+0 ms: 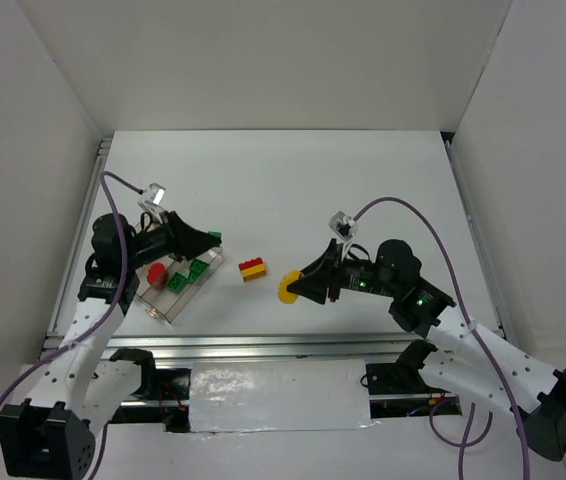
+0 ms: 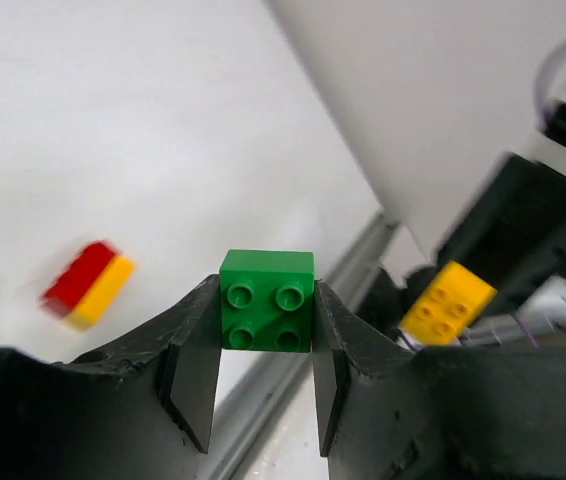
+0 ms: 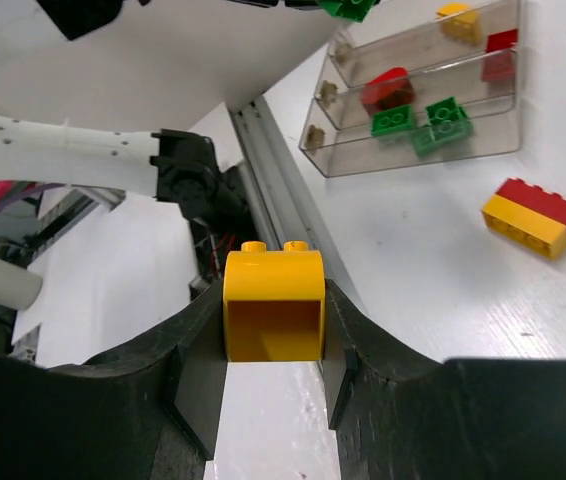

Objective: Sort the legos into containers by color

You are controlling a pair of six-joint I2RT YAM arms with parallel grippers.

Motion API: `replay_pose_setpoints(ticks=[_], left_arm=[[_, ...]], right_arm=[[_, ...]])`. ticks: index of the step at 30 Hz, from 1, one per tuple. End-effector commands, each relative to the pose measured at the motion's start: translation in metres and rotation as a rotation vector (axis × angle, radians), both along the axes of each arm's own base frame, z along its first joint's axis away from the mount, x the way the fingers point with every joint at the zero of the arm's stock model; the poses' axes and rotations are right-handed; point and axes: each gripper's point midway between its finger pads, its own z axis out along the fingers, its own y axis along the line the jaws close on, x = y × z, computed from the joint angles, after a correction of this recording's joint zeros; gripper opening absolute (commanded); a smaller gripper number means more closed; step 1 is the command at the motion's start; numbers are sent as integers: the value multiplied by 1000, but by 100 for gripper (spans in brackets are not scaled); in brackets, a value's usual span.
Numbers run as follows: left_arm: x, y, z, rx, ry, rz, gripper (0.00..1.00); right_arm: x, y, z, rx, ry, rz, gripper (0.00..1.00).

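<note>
Looking at your left gripper [image 2: 267,335], you have its jaws closed part-way onto a green four-stud brick [image 2: 267,314], pinched by two opposite sides with the studs facing the wrist camera. From above, that gripper hangs by the far end of the clear three-compartment tray [image 1: 163,303], which lies at an angle on the left of the white table [image 1: 363,190].

Your right gripper [image 3: 274,345] is likewise clamped on a yellow brick [image 3: 274,305] with a rounded top. Its hollow underside faces the wrist camera, and two studs show at its far edge. In the top view you hold it near the middle of the table, just right of a red-and-yellow stacked brick [image 1: 254,268] lying loose between the two arms.

Inside the tray, the right wrist view shows you two green bricks [image 3: 418,122] in the nearest compartment, a red brick [image 3: 387,88] in the middle one and a small yellow brick [image 3: 457,18] in the farthest. You cannot tell which compartment holds another red piece [image 3: 500,55].
</note>
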Motion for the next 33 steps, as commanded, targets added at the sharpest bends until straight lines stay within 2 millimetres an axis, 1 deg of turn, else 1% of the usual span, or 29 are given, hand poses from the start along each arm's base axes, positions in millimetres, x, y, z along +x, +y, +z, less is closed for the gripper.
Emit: replay_pose_setpoints(ticks=[1,2,3,4,5,6,7,8,10,11,13,15,17,18,19,22,23,24,26,27,29,32,33], left_arm=[[27,34,-31,145,129,222,0],[36,47,-49,211,187,300,0],[41,62,-61,260,238,388,0],[46,91,-85,351,328,558,0],[47,104,-98,380,381,633,0],[47,114,-106,406,404,687,0],[46,127,-118,445,433,760,0],[45,129,-125,450,460,773,1],[42,136,-135,468,494,812,6],[43,139,-139,472,506,835,15],[43,139,-147,477,521,832,23],[43,135,-153,473,533,812,28],[42,134,-158,475,545,801,36],[42,133,-159,474,545,798,40],[42,133,-159,472,544,796,47],[41,131,-162,467,550,786,58],[41,130,-163,465,549,779,60],[41,126,-163,455,547,759,64],[40,121,-162,442,541,729,68],[40,119,-161,438,537,722,72],[40,117,-158,431,529,711,73],[38,110,-144,399,490,679,78],[37,100,-131,361,443,627,81]], right_arm=[[7,-9,-9,-32,-30,-32,0],[9,-9,-10,-36,-25,-40,0],[12,-9,-11,-44,-17,-55,0],[16,-9,-12,-46,-13,-73,0],[18,-8,-12,-44,-7,-77,0],[19,-7,-14,-49,7,-74,0],[19,-6,-14,-48,10,-68,0],[18,-4,-12,-37,7,-54,0],[18,-1,-16,-39,23,-44,0],[18,0,-16,-39,29,-39,0],[19,1,-17,-38,34,-40,0],[18,1,-16,-35,33,-35,0],[17,1,-15,-32,32,-31,0],[17,1,-15,-32,32,-32,0],[18,1,-16,-34,34,-35,0],[18,0,-15,-33,31,-41,0],[19,0,-15,-33,31,-41,0],[19,1,-15,-33,31,-41,0],[19,1,-16,-35,38,-43,0],[20,1,-18,-38,40,-45,0],[21,2,-18,-41,42,-43,0],[30,3,-22,-48,74,-86,0],[32,5,-22,-46,84,-92,0]])
